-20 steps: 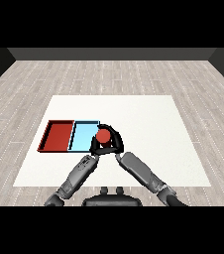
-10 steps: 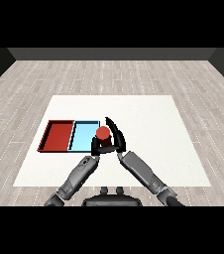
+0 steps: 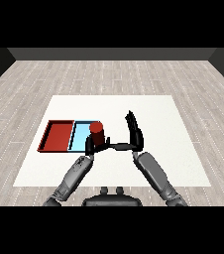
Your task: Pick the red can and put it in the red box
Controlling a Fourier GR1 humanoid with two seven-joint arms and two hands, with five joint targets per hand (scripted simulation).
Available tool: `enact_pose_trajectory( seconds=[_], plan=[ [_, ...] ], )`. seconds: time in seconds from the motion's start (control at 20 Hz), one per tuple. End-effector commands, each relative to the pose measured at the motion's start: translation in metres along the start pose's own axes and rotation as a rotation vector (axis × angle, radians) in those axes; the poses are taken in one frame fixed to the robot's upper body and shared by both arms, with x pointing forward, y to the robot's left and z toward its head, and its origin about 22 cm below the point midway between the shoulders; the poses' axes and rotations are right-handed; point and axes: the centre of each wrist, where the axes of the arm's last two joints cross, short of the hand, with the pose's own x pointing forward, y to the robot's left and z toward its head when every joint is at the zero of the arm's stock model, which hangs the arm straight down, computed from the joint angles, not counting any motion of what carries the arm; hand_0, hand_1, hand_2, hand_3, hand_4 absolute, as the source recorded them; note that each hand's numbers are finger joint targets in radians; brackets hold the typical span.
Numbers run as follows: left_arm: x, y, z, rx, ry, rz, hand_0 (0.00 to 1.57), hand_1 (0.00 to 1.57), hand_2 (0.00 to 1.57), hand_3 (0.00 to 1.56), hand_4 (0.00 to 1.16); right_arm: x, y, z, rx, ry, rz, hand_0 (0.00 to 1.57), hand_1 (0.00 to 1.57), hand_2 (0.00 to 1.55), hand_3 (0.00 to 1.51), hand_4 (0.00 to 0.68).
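Note:
The red can (image 3: pixel 96 130) stands upright at the right end of the light blue tray (image 3: pixel 80 135). My left hand (image 3: pixel 89 146) is curled round its lower part from the near side. My right hand (image 3: pixel 134 133) is open a little to the right of the can. Its fingers point up and away, its thumb reaches left toward the can, and it holds nothing. The red tray (image 3: pixel 58 136) lies to the left of the blue one, touching it, with nothing in it.
The white table (image 3: pixel 158 114) stretches out to the right of and behind the hands. The two trays lie near its left edge. Grey plank floor surrounds the table.
My right hand, which was curled round the can, has let go and moved off to the right. The can has shifted slightly left and now sits in my left hand.

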Motion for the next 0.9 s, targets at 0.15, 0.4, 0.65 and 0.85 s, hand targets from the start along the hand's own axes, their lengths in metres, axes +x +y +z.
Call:
enact_pose_trajectory(
  seconds=[0.15,0.4,0.65,0.85],
  plan=[
    [0.018,0.033,-0.021,0.078,-0.06,-0.141,1.57,1.57,1.57,1.47,1.13,0.024,-0.072,0.037,-0.099,-0.012,0.041,0.0,0.0,0.0,0.0,0.0],
    [0.01,0.102,-0.044,0.139,-0.044,-0.292,1.57,1.57,1.57,1.47,1.11,-0.001,-0.096,0.081,-0.173,0.067,0.147,0.0,0.0,0.0,0.0,0.0],
    [-0.004,0.156,-0.056,0.233,0.023,-0.388,1.57,1.57,1.55,1.46,1.09,0.01,-0.123,0.073,-0.209,0.074,0.189,0.0,0.0,0.0,0.0,0.0],
    [-0.006,0.199,-0.074,0.27,0.142,-0.453,1.57,1.57,1.57,1.5,1.12,0.013,-0.138,0.069,-0.224,0.086,0.205,0.0,0.0,0.0,0.0,0.0]
  ],
)
